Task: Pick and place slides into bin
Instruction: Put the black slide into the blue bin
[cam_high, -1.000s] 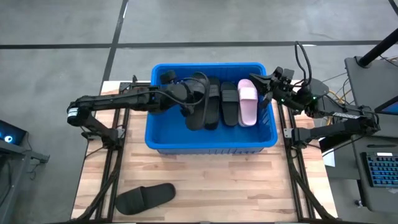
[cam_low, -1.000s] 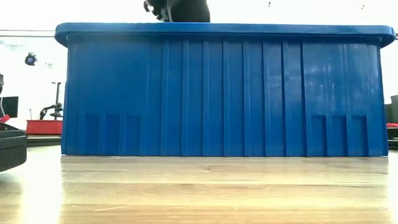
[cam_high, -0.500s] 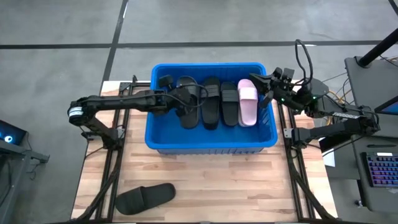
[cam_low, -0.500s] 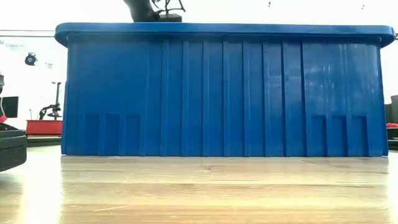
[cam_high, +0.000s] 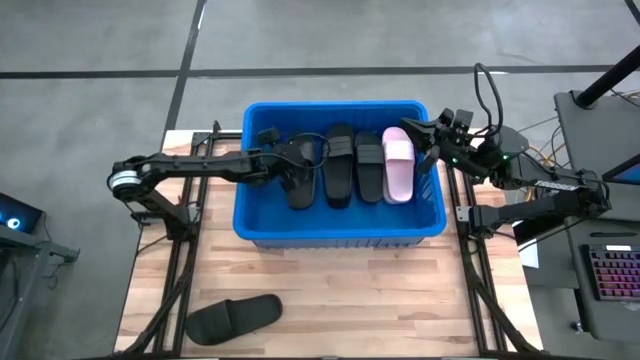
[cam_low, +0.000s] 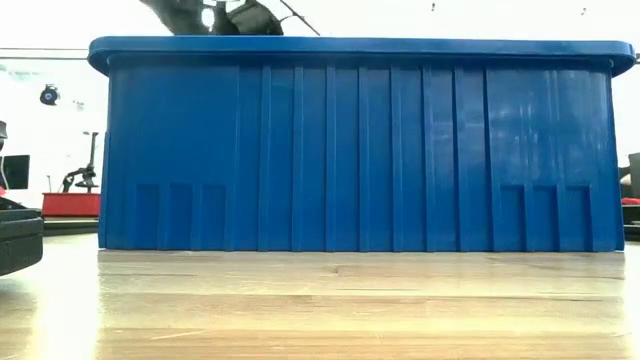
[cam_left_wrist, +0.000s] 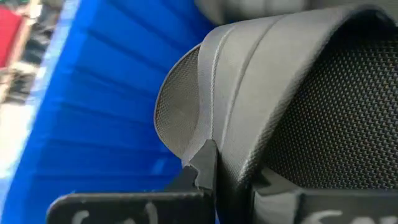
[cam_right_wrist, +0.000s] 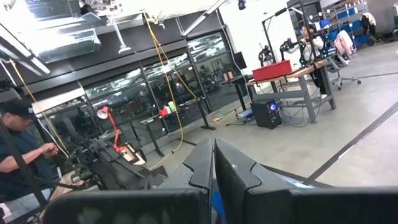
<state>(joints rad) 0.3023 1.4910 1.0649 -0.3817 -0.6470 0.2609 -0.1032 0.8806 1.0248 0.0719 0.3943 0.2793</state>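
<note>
The blue bin (cam_high: 340, 228) sits at the far middle of the wooden surface (cam_high: 330, 300), holding three black slides and a pink slide (cam_high: 398, 165) laid side by side, long axes running front to back. The left gripper (cam_high: 290, 160) hangs inside the bin's left end, pinched on the strap of a black slide (cam_high: 298, 182), so release is likely next. The right gripper (cam_high: 425, 130), closed and empty, waits at the bin's right rim, while one last black slide (cam_high: 232, 318) lies crosswise at the near left, closer to the left arm.

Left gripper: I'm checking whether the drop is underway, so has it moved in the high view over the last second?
Yes. The left gripper, shut on a black slide, has drawn toward the bin's left wall, away from the pink slide.
</note>
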